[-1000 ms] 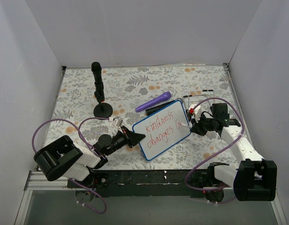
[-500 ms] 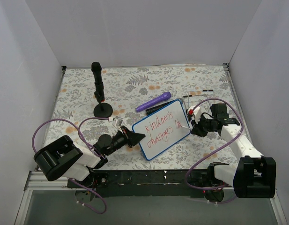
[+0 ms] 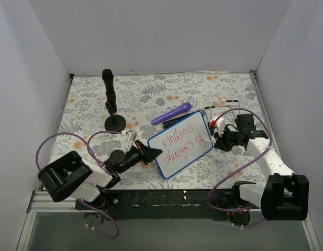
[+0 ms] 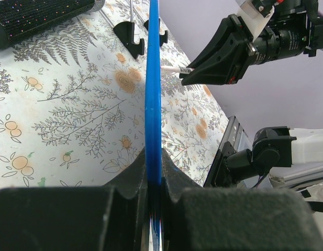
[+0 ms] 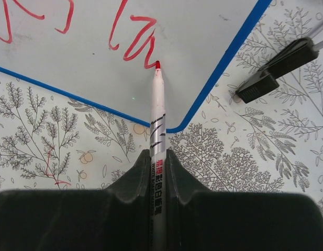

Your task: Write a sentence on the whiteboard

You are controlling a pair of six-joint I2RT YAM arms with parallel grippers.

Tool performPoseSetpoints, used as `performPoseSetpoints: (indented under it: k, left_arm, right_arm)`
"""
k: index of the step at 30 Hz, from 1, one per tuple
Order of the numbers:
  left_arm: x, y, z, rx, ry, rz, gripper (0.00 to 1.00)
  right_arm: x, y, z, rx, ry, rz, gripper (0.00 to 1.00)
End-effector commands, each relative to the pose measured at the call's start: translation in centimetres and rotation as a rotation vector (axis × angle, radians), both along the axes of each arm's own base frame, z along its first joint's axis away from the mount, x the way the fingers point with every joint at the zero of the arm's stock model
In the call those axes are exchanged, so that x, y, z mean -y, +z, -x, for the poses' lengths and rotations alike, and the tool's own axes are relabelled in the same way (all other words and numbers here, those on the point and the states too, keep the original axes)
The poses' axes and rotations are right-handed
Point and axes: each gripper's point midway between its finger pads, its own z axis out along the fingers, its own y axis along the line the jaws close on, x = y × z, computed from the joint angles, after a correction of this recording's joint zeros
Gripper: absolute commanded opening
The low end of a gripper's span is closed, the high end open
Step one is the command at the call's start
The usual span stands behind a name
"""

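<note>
The whiteboard, white with a blue frame, lies tilted on the floral mat. The sentence on it, in red, reads "kindness changes" plus the first letters of a third word. My left gripper is shut on the board's left edge, which the left wrist view shows as a blue strip between the fingers. My right gripper is shut on a white whiteboard marker. Its red tip touches the board at the end of the last red stroke, near the board's right corner.
A purple microphone and a black object lie just behind the board. A black stand on a round base rises at the back left. A black cap-like piece lies right of the board's corner. White walls enclose the mat.
My right gripper has shifted slightly along the board's right end and the last red word has gained strokes. The left gripper and the board have held still.
</note>
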Motion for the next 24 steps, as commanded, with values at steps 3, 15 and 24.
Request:
performPoseSetpoints:
  k: [3, 15, 24]
  left_arm:
    - [0.3, 0.7, 0.5, 0.043, -0.036, 0.006, 0.0]
    - [0.1, 0.3, 0.5, 0.034, -0.027, 0.0, 0.0]
    - [0.1, 0.4, 0.6, 0.031, -0.032, 0.007, 0.0]
  right_arm:
    - [-0.2, 3.0, -3.7, 0.118, -0.025, -0.013, 0.01]
    - [-0.4, 4.1, -2.4, 0.142, 0.005, -0.025, 0.01]
    - [-0.1, 3.1, -1.1, 0.126, 0.007, -0.004, 0.01]
